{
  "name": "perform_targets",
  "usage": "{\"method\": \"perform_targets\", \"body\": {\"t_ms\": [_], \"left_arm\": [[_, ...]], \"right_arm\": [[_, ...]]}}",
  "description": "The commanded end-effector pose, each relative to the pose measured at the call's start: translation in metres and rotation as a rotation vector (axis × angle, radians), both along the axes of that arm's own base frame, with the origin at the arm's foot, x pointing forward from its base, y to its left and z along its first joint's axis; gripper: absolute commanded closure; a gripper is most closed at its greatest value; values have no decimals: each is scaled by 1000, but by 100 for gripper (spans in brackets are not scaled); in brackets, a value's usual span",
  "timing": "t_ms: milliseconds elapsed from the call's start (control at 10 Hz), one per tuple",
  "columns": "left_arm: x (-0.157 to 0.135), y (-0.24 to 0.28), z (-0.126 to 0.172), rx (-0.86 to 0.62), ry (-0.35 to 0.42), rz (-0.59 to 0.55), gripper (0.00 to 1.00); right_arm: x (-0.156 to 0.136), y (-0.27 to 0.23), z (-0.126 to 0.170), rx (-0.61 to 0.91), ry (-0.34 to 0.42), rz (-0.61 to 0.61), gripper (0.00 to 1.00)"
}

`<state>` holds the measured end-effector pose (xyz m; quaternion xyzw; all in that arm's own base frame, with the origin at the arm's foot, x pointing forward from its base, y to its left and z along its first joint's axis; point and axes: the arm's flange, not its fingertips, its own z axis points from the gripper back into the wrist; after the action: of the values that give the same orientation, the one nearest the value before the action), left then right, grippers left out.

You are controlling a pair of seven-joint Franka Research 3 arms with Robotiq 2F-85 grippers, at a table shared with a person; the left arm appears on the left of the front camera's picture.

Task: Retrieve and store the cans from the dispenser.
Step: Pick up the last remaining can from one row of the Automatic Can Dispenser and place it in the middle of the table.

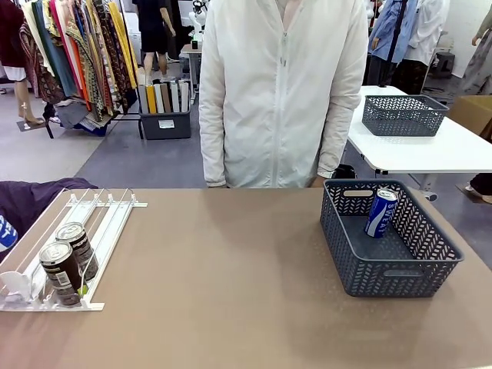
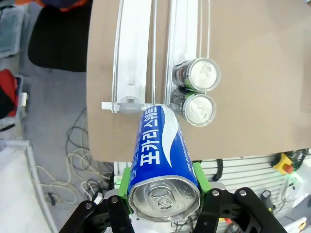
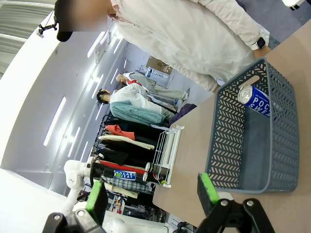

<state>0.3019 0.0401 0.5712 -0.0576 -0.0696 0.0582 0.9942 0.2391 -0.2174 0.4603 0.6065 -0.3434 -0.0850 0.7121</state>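
Left jaws clamped on a blue can [image 2: 161, 154] near the rack's [image 1: 106, 219] stopper end; right jaws spread wide apart.

In the front view the white rack lies at 8 o'clock on the brown bench [image 1: 231, 277], with two dark cans [image 1: 77, 247] [image 1: 61, 270] standing upright, one behind the other, in a lane at its near end. In the left wrist view the green pads [image 2: 125, 182] press both sides of the blue can, silver top toward the camera, and the dark cans sit just beside it at 1 o'clock. The grey basket [image 1: 384, 275] stands at 4 o'clock on the bench, well apart from the rack. A second blue can [image 1: 381, 213] stands upright inside it toward 12 o'clock. A person in a white jacket [image 1: 280, 92] stands at the far edge at 12 o'clock.
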Motion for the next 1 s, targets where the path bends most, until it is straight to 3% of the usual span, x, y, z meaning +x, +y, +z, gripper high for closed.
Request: {"method": "perform_targets", "body": {"t_ms": [0,300,400,700,800,900], "left_arm": [[4,1,-3,24,-6,6,100],[5,0,-10,3,17,0,100],[15,-8,-9,-65,-25,26,100],[76,-70,32,-25,-186,27,100],[97,-99,39,-1,-178,-33,100],[115,-135,38,-18,-165,-177,100]], "right_arm": [[3,0,4,13,-29,-13,0],[3,0,4,13,-29,-13,0],[3,0,4,13,-29,-13,0],[3,0,4,13,-29,-13,0],[3,0,4,13,-29,-13,0],[3,0,4,13,-29,-13,0]]}}
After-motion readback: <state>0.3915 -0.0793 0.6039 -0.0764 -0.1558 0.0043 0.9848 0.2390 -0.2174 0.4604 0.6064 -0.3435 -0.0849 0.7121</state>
